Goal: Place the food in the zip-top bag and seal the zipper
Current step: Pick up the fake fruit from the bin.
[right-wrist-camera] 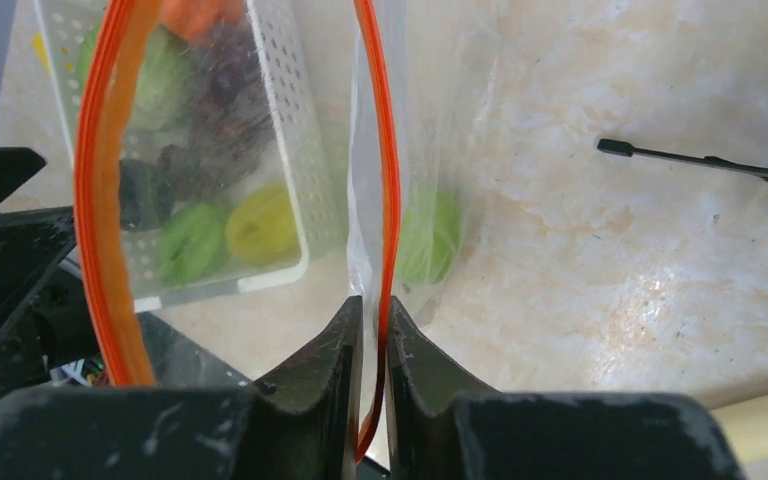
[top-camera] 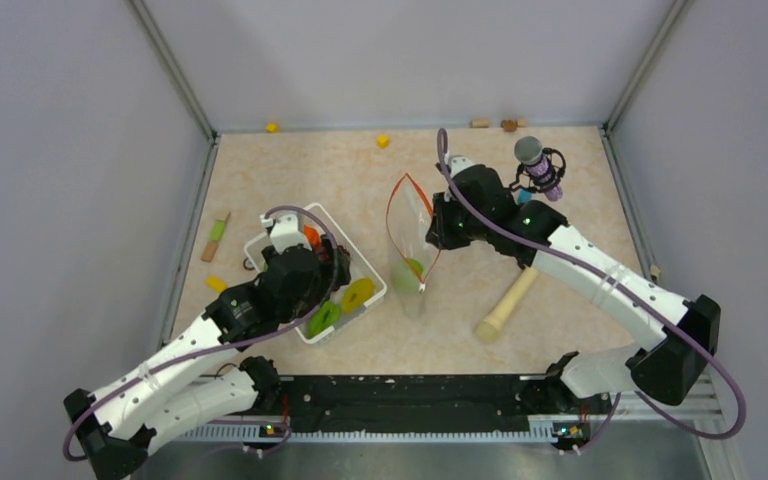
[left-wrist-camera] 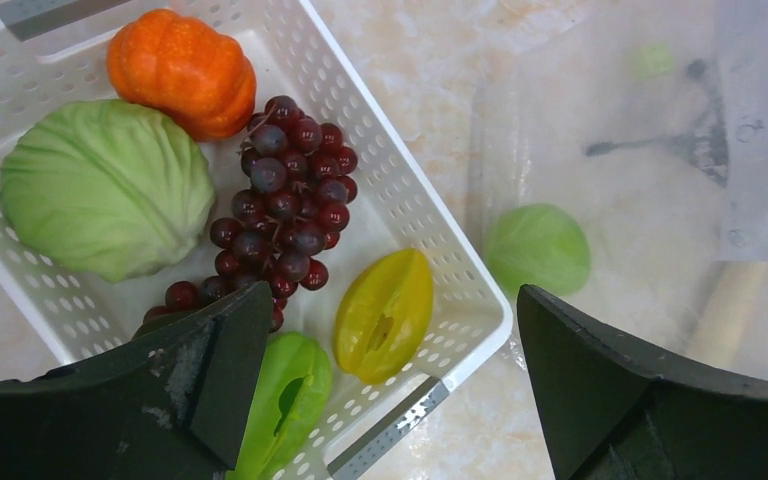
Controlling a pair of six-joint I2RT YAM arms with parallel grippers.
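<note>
The clear zip-top bag [top-camera: 412, 245] stands upright mid-table, its mouth open and its red-orange zipper [top-camera: 392, 215] forming a loop. My right gripper [right-wrist-camera: 372, 320] is shut on one side of the zipper [right-wrist-camera: 390, 180] and holds the bag up. One green fruit [right-wrist-camera: 430, 235] lies inside the bag. My left gripper [left-wrist-camera: 385, 390] is open and empty above the white basket's [left-wrist-camera: 480, 300] corner. The basket holds an orange fruit [left-wrist-camera: 182, 70], a green leafy ball [left-wrist-camera: 105, 185], grapes [left-wrist-camera: 285, 205], a yellow piece [left-wrist-camera: 385, 315] and a light-green piece [left-wrist-camera: 285, 400].
A beige wooden rod [top-camera: 507, 305] lies right of the bag. A microphone on a stand [top-camera: 538, 165] sits at the back right. Small yellow blocks [top-camera: 382, 141] and bits lie along the back wall. A green-and-brown stick [top-camera: 216, 237] lies left of the basket.
</note>
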